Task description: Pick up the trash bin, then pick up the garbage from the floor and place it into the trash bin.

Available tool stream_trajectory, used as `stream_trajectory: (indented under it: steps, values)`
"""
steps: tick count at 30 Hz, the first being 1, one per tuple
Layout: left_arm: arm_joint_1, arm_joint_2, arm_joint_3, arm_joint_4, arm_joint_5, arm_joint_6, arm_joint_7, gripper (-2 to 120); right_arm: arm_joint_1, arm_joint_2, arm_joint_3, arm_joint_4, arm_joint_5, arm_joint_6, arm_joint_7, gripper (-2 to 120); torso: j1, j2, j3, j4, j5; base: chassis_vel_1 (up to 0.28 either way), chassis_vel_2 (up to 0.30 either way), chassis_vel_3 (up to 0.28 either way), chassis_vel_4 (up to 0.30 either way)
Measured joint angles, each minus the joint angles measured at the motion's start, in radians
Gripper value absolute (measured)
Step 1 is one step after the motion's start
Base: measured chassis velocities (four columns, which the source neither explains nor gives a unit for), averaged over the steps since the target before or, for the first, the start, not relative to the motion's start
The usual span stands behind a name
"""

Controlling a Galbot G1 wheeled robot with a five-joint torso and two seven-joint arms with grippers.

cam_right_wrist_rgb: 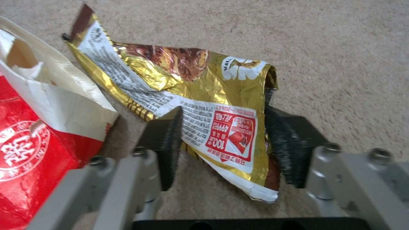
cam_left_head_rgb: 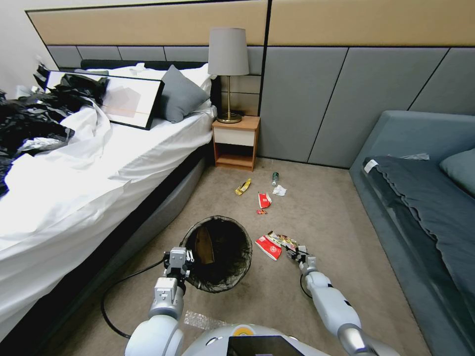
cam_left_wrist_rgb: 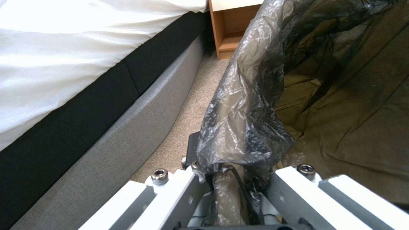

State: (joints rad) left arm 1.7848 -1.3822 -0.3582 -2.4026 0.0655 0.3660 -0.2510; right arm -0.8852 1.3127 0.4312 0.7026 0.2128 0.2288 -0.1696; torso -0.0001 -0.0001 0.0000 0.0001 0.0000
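The trash bin point(cam_left_head_rgb: 220, 253), lined with a black bag point(cam_left_wrist_rgb: 247, 105), hangs beside the bed with my left gripper point(cam_left_head_rgb: 181, 259) shut on its near rim; in the left wrist view the left gripper point(cam_left_wrist_rgb: 230, 171) pinches the bag-covered rim. A brown scrap point(cam_left_head_rgb: 204, 245) lies inside. My right gripper point(cam_left_head_rgb: 297, 254) is down at the floor point(cam_left_head_rgb: 321, 217), open, its pads on either side of a crumpled gold wrapper point(cam_right_wrist_rgb: 183, 80). A red-and-white packet point(cam_right_wrist_rgb: 34, 134) lies right beside it. Farther off lie a yellow wrapper point(cam_left_head_rgb: 243, 186), a green-capped bottle point(cam_left_head_rgb: 275, 178), a tissue wad point(cam_left_head_rgb: 279, 190) and another red-and-white packet point(cam_left_head_rgb: 264, 200).
The bed point(cam_left_head_rgb: 99, 163) runs along the left, close to the bin. A wooden nightstand point(cam_left_head_rgb: 236, 143) with a lamp stands at the wall. A grey sofa point(cam_left_head_rgb: 425, 198) borders the right. A black cable point(cam_left_head_rgb: 116, 291) loops out from my left arm.
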Motion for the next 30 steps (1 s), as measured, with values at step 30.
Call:
stream_trajectory:
  steps: [30]
  values:
    - [-0.008,0.003,0.0,0.005,-0.004,-0.002,0.0,2,-0.013,0.004,0.005,0.03,-0.016,0.042,0.008,0,0.0,0.0,0.0,0.0,0.0,0.0,0.0,0.0,0.0]
